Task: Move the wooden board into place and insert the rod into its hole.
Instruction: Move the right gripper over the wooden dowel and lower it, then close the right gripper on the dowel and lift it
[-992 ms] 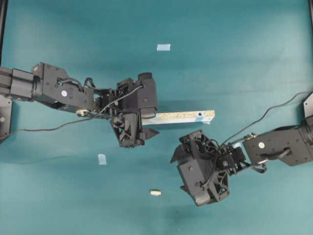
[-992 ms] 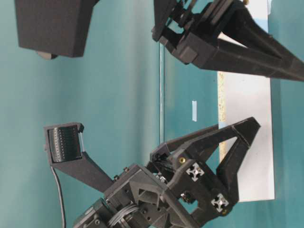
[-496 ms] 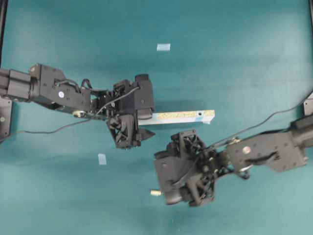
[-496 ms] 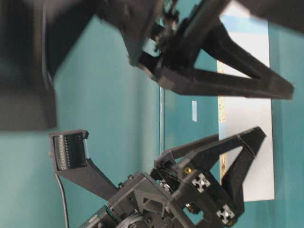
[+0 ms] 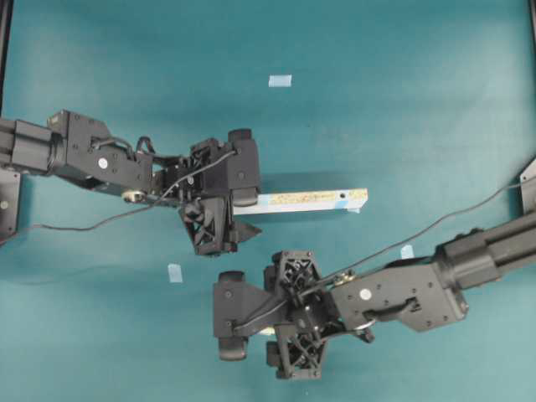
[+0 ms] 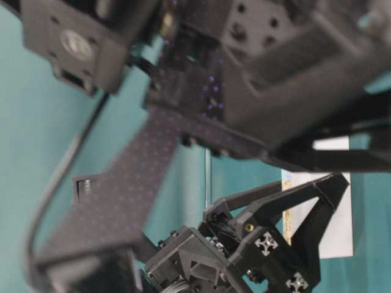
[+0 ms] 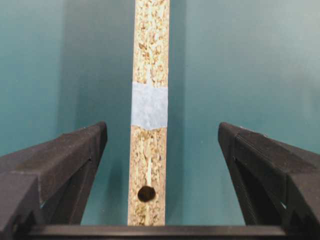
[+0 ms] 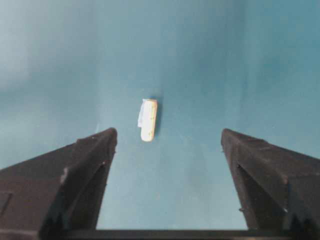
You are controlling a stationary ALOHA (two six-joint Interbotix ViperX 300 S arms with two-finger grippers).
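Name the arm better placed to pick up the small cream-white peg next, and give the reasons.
Right. In its wrist view the small cream-white peg lies on the teal table just beyond the right gripper's open jaws, untouched. The left gripper straddles the long pale wooden board instead.

hidden: rod under right arm overhead | blurred: right arm at table level | cut off: wooden board by left wrist frame

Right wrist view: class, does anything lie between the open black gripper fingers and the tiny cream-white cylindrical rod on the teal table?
Nothing visible does. The tiny cream-white cylindrical rod lies alone on the teal table, just ahead of the right gripper, whose jaws stand wide apart, with only bare surface between them and it.
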